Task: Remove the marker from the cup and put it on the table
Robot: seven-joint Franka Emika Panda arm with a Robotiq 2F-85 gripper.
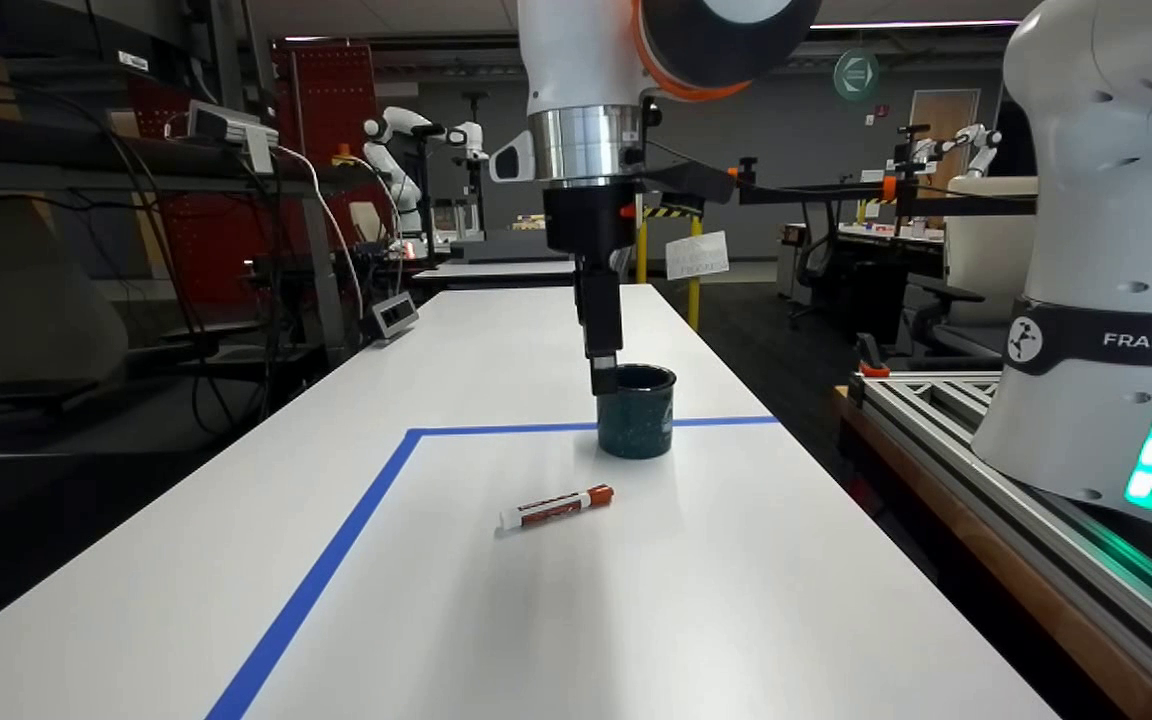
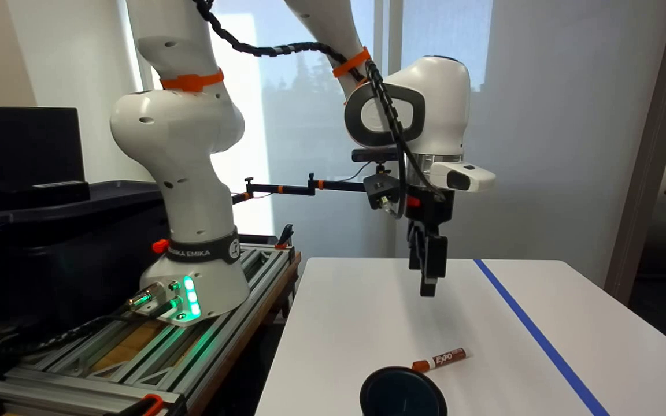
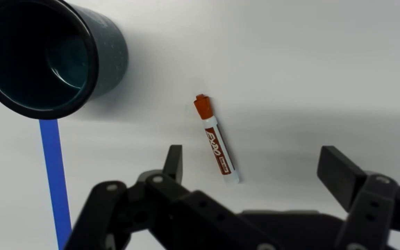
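The marker lies flat on the white table, beside the cup and apart from it. It has a red-orange cap and a white and dark red barrel, and shows in both exterior views and the wrist view. The dark teal cup stands upright; the bottom edge of an exterior view cuts it off. In the wrist view the cup is at the upper left, nothing visible inside. My gripper is open and empty above the table, fingers wide apart; it also shows in both exterior views.
Blue tape lines mark the tabletop. The white robot base stands on a metal-railed bench beside the table. A small grey box sits at the table's far edge in an exterior view.
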